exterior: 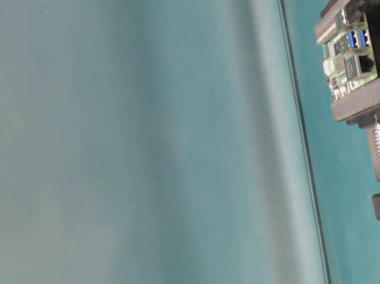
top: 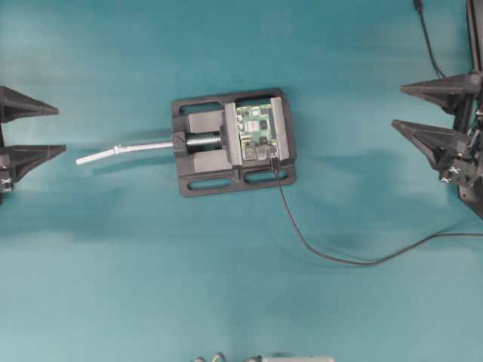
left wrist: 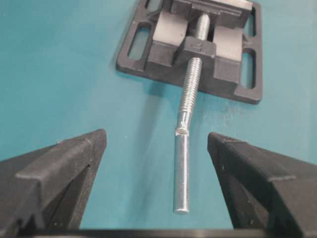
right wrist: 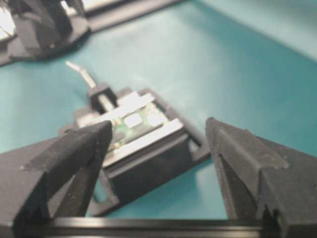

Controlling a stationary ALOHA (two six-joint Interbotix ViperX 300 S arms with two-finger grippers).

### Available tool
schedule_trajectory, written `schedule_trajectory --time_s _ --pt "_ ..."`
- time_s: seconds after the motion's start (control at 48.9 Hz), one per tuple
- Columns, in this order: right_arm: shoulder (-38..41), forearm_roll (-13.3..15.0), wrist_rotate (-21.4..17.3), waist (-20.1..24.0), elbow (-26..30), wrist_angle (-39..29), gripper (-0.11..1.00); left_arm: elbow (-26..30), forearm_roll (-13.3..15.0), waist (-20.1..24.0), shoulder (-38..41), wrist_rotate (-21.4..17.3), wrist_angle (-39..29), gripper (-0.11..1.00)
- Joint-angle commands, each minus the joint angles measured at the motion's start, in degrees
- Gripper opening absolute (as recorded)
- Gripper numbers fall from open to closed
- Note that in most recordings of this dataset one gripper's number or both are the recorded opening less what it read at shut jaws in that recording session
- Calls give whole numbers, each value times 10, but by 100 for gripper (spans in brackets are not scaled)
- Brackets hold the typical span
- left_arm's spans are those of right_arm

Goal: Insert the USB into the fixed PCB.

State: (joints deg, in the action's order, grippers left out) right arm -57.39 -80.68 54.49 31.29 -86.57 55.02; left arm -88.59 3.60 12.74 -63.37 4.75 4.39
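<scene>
**USB seated at the PCB edge, both grippers spread and empty**

USB sits at the lower right corner of the fixed PCB, centre of the overhead frame. Plug looks pushed against the board's lower edge; how deep it is seated, you cannot tell from this height. Its cable runs down and right from the plug, curves across the teal table and leaves at the right edge.

The board is clamped flat in the black vise — grey jaws on its left and right sides. The silver screw rod sticks out leftward from the vise, its bare end bent slightly down.

Your left gripper is at the far left edge of the overhead view, fingers wide apart, nothing between them, well apart from the vise. In the left wrist view the rod tip lies between the two spread fingers but touches neither.

Your right gripper is at the upper right edge, fingers also spread, holding nothing, well away from the plug. Right wrist view shows the vise and board, blurred, between its fingers.

A second thin black cable runs down from the top right corner toward the right arm.

Table-level view: board at right edge, blue ports visible — plug visible at the board's upper edge there.
</scene>
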Motion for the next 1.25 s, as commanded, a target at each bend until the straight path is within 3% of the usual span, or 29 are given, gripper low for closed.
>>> schedule_trajectory --time_s 0.0,0.143,0.409,0.859,1.023,1.227 --pt "-13 4 42 -1 4 6 82 7 1 0 3 7 3 99" --pt "-16 8 76 -4 0 18 82 7 1 1 3 7 3 99" --pt "-16 8 66 -4 8 -34 82 6 1 1 3 7 3 99" --pt "-15 8 62 -4 2 -42 83 7 1 1 3 7 3 99" --pt "-16 7 62 -4 -4 -126 83 7 1 1 3 7 3 99" --pt "-16 8 62 -3 -4 -301 83 6 1 1 3 7 3 99"
